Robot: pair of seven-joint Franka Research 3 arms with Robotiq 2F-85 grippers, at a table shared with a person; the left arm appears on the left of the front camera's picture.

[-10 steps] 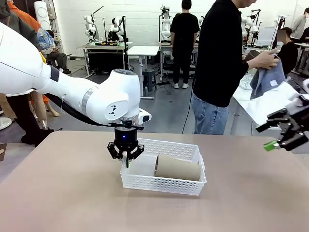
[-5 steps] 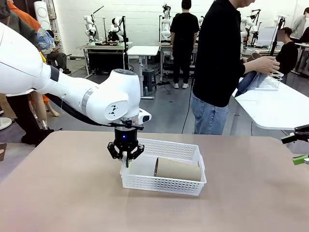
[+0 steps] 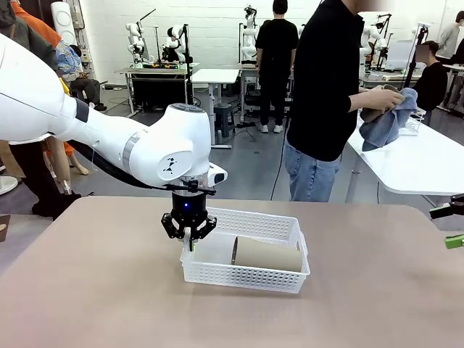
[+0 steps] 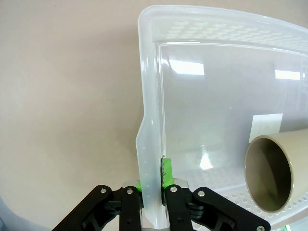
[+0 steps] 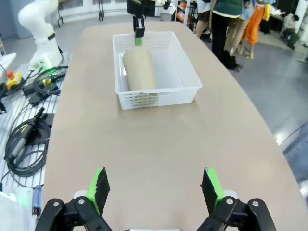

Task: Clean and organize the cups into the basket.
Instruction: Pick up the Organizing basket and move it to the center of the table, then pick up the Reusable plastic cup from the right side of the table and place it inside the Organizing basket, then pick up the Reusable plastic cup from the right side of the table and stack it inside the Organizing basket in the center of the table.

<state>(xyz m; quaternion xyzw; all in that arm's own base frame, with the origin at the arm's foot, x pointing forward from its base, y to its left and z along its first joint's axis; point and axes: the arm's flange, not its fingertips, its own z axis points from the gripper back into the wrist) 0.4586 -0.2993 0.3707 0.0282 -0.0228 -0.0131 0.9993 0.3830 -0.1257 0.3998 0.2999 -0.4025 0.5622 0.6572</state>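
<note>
Basket: shallow, rectangular, white plastic, with lattice-mesh sides and a solid rim. It sits flat and upright near the middle of the table, long sides running left to right.

Cup: one kraft-brown tapered paper cup lies on its side inside the basket, along its length. It is in the right half, close to the robot-side long wall. Its open mouth faces the basket's left end.

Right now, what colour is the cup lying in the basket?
Kraft brown cup, clearest in the right wrist view.

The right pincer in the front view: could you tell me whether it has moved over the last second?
Yes. Against the basket, the right pincer has drawn back rightward and lower, to the picture's edge.
</note>
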